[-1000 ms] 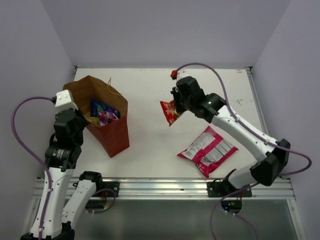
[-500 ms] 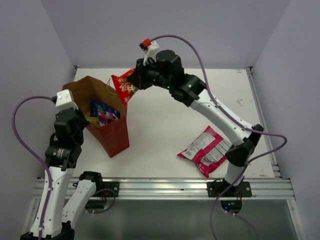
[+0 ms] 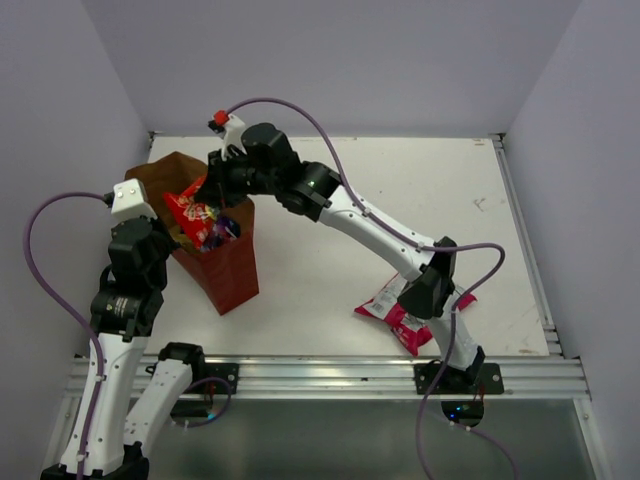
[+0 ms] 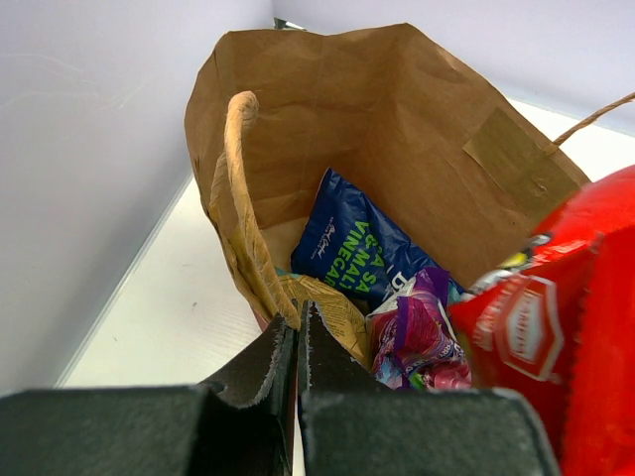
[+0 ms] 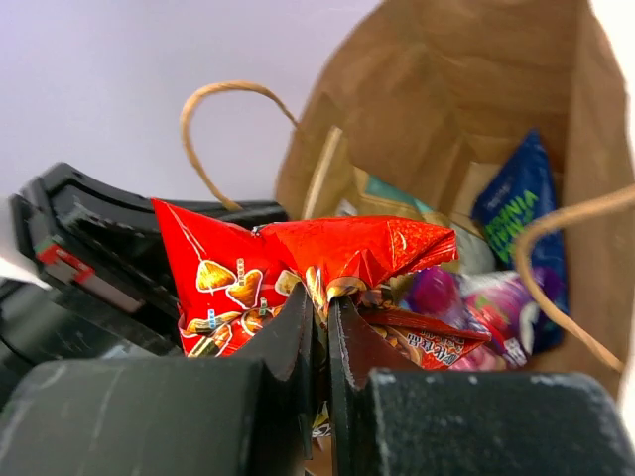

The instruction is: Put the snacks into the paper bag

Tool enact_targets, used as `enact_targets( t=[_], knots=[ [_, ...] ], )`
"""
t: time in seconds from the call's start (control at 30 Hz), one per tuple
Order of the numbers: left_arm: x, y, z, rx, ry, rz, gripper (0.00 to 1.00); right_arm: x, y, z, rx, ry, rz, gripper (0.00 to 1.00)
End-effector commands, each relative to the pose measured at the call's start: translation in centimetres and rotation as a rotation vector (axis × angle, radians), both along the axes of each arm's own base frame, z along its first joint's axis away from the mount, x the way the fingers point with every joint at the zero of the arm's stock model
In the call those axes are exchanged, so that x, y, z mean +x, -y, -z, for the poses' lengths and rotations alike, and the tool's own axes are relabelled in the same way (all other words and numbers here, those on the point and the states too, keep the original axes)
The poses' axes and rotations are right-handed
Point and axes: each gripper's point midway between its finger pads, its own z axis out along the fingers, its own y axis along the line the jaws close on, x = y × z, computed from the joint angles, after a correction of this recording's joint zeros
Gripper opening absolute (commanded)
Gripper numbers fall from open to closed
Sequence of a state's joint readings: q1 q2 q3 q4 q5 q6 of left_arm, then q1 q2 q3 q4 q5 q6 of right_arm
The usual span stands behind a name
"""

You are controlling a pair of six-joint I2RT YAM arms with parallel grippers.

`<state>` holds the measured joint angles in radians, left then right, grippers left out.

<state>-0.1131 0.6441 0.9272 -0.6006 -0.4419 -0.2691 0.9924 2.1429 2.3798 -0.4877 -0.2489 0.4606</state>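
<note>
The paper bag [image 3: 232,275] stands open at the table's left, red-brown outside and kraft brown inside [image 4: 397,109]. My left gripper [image 4: 296,322] is shut on the paper bag's near rim. Inside lie a dark blue packet [image 4: 357,248], a purple packet [image 4: 422,322] and a tan chips bag [image 4: 332,302]. My right gripper [image 5: 325,302] is shut on the red packet [image 5: 298,263], which hangs over the bag's mouth [image 3: 193,212]. A pink-and-silver packet [image 3: 400,310] lies on the table at the right, partly behind the right arm.
String handles [image 5: 213,99] stick up from the bag's rim. The left wall [image 4: 89,149] stands close beside the bag. A white table [image 3: 400,190] with a raised edge spreads to the right.
My right arm has swung left across the table with the red packet, from mid-table to over the bag's mouth. The left arm and the bag have not moved.
</note>
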Motion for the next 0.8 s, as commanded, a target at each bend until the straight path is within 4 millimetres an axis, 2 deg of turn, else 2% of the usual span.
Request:
enact_targets(
  t=[0.0,0.13,0.2,0.27,0.3,0.37,0.43,0.47,0.5,0.53,0.63,0.67,0.77],
  knots=[
    [0.4,0.1,-1.0,0.004,0.039,0.003,0.0,-1.3,-1.6,-2.6,0.092,0.004,-0.056,0.0],
    [0.4,0.1,-1.1,0.004,0.042,0.004,0.0,-1.1,-3.7,-0.8,0.1,-0.027,-0.084,0.0],
    [0.3,0.0,-1.1,0.006,0.04,0.002,0.0,-1.0,-4.6,-0.7,0.128,-0.024,-0.098,0.01],
    [0.3,0.0,-1.1,0.007,0.04,0.001,0.0,-0.4,-5.4,0.6,0.128,-0.018,-0.097,0.03],
    [0.3,0.0,-1.2,0.006,0.04,0.002,0.0,0.2,-5.6,0.4,0.142,0.001,-0.083,0.08],
    [0.3,0.0,-1.1,0.007,0.038,0.001,0.0,0.8,-6.1,1.5,0.133,0.016,-0.077,0.18],
    [0.3,0.0,-1.1,0.007,0.038,0.0,0.0,1.3,-6.5,1.7,0.137,0.042,-0.067,0.41],
    [0.3,0.0,-1.1,0.006,0.037,0.0,0.0,1.5,-6.6,2.2,0.131,0.058,-0.069,0.79],
    [0.3,0.0,-1.1,0.007,0.037,0.002,0.0,1.7,-6.6,2.2,0.127,0.07,-0.062,0.94],
    [0.3,0.0,-1.1,0.007,0.037,0.001,0.0,1.9,-6.4,2.2,0.121,0.086,-0.054,0.99],
    [0.3,0.0,-1.0,0.007,0.037,0.001,0.0,1.6,-5.7,0.6,0.14,0.138,-0.055,0.99],
    [0.3,0.0,-1.0,0.007,0.037,0.001,0.0,1.3,-5.0,-1.1,0.168,0.167,-0.054,0.99],
    [0.3,0.0,-1.0,0.007,0.037,0.001,0.0,1.0,-3.3,-4.4,0.2,0.233,-0.025,0.99]
  ],
)
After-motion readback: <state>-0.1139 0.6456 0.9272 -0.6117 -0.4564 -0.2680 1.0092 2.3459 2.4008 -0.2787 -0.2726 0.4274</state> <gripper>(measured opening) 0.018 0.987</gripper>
